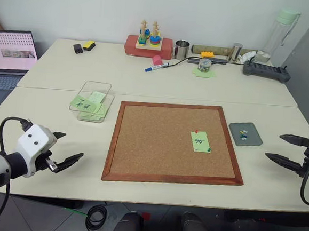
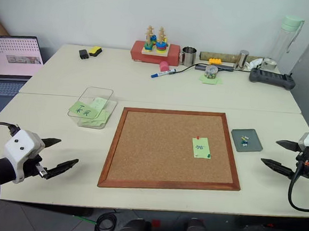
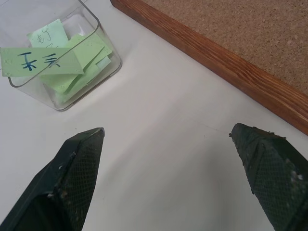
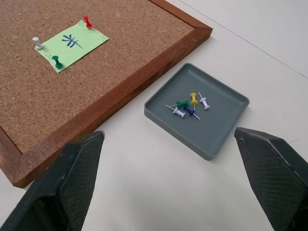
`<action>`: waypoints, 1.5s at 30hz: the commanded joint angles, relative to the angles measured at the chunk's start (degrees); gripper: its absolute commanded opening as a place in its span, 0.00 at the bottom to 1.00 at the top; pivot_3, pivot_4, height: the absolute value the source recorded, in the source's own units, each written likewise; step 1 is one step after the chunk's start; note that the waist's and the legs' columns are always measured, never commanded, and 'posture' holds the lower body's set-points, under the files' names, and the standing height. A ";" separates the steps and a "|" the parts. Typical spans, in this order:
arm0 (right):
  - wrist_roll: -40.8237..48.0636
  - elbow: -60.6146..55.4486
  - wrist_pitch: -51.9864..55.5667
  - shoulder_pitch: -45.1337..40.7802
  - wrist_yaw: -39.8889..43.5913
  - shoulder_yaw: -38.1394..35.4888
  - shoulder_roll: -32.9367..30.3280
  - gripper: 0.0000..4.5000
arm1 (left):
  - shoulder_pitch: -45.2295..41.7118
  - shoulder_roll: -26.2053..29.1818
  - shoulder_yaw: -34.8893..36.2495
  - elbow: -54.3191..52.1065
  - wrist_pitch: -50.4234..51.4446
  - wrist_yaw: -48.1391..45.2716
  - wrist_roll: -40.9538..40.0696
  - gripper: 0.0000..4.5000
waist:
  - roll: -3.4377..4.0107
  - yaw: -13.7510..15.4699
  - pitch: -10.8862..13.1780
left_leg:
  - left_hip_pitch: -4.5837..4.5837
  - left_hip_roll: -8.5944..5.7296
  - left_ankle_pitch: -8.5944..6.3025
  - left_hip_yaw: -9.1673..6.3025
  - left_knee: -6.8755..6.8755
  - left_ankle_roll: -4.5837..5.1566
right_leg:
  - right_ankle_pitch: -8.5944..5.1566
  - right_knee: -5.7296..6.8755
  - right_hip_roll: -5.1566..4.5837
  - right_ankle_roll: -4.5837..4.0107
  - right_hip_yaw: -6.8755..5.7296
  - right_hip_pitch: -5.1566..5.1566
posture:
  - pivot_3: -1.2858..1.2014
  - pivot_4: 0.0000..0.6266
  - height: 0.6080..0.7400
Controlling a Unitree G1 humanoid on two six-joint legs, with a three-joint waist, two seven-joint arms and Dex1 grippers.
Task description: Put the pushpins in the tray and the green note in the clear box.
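Observation:
The green note (image 4: 72, 42) is pinned to the corkboard (image 1: 157, 148) at its right side. The pushpins hold it: a red one (image 4: 87, 21) at one corner, a green one (image 4: 56, 60) at another, and a white one (image 4: 37, 43) at its edge. The dark grey tray (image 1: 251, 140) lies right of the board with several loose pins in it. The clear box (image 1: 104, 86) stands left of the board and holds several green slips. My left gripper (image 1: 69, 146) hovers open near the table's front left. My right gripper (image 1: 274, 146) hovers open just right of the tray.
A laptop (image 1: 9, 56) stands at the far left. Along the back edge are a red block with a stacking toy (image 1: 148, 43), a metal cup (image 1: 181, 49), a marker (image 1: 157, 67), a bottle (image 1: 281, 29) and a black controller (image 1: 266, 71).

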 commanded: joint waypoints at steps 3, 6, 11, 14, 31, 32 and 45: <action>0.41 0.07 -0.91 -1.97 0.11 0.08 -0.53 1.00 | -1.48 0.36 2.33 -0.36 0.84 0.00 -1.91 1.00 | 0.00 0.00 0.00 | 0.00 0.00 0.00 0.00 0.00 0.00 | 0.00 0.00 0.00 0.00 0.01 0.00 | 0.52 0.24 1.00; 0.30 0.72 -1.15 -2.81 0.16 0.73 -0.48 1.00 | -1.13 0.89 2.52 -0.92 2.23 -0.46 -2.52 1.00 | 0.00 0.00 0.00 | 0.00 0.00 0.00 0.00 0.00 0.00 | 0.00 0.00 0.00 0.00 0.01 0.00 | 0.52 0.24 1.00; -0.01 1.43 -1.64 -3.78 0.17 1.58 -0.14 1.00 | -1.97 0.72 2.25 -1.66 3.24 0.24 -3.02 1.00 | 0.00 -0.01 0.00 | 0.00 0.00 0.00 -0.01 0.00 0.00 | 0.00 0.00 0.00 0.00 0.01 0.00 | 0.52 0.24 1.00; -0.11 1.70 -1.97 -4.16 0.07 2.02 0.12 1.00 | -3.31 0.27 2.06 -1.95 3.91 0.77 -3.74 1.00 | 0.00 0.02 0.00 | 0.00 0.00 0.00 -0.01 0.01 0.00 | 0.00 0.00 0.00 0.00 0.00 0.00 | 0.52 0.24 1.00; 0.26 1.22 -2.39 -3.66 -0.72 1.90 0.24 1.00 | -7.77 0.82 0.80 0.08 5.11 -0.40 -5.61 1.00 | 0.00 0.01 0.00 | 0.00 0.00 0.00 -0.02 0.01 0.00 | 0.01 0.01 0.00 0.00 0.01 0.00 | 0.52 0.24 1.00; 0.31 1.02 -2.38 -3.47 -0.78 1.86 0.30 1.00 | -7.91 0.80 0.81 0.10 5.03 -0.60 -5.73 1.00 | 0.00 0.01 0.00 | 0.00 0.00 0.00 -0.02 0.01 0.00 | 0.01 0.01 0.00 0.00 0.01 0.00 | 0.52 0.24 1.00; 2.86 -8.57 0.66 0.24 -2.58 0.57 1.57 1.00 | -14.96 1.58 -3.91 -2.13 6.09 -4.78 -10.11 0.78 | 0.00 0.05 0.00 | 0.00 -0.01 0.00 -0.02 0.01 0.00 | 0.01 0.03 0.00 0.00 0.01 -0.01 | 0.52 0.24 1.00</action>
